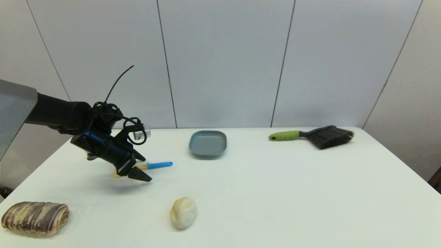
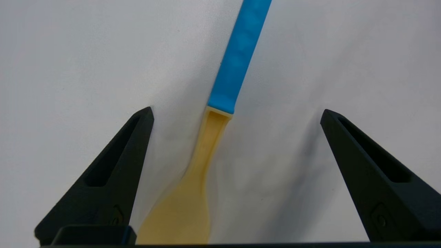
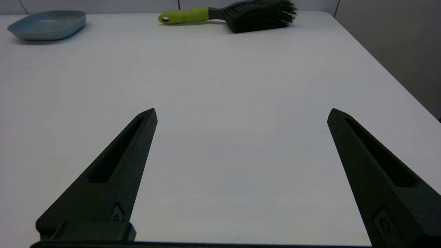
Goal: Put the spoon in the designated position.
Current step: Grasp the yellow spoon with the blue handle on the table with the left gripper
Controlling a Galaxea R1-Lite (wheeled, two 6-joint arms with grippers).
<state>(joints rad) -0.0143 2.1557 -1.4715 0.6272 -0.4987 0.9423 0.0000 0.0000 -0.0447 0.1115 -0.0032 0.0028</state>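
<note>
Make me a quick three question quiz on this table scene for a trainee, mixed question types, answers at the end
1. True or false: the left gripper is shut on the spoon.
2. Multiple choice: what lies at the far right of the table? A) the brush B) the grey dish C) the striped bread roll
3. Fill in: the spoon's handle is ____ and its bowl is yellow.

Key
1. False. The fingers stand open on either side of the spoon, which lies on the tabletop.
2. A. The dish sits at the far middle, the roll at the near left.
3. Blue.

The right gripper is open over bare table, holding nothing.
</note>
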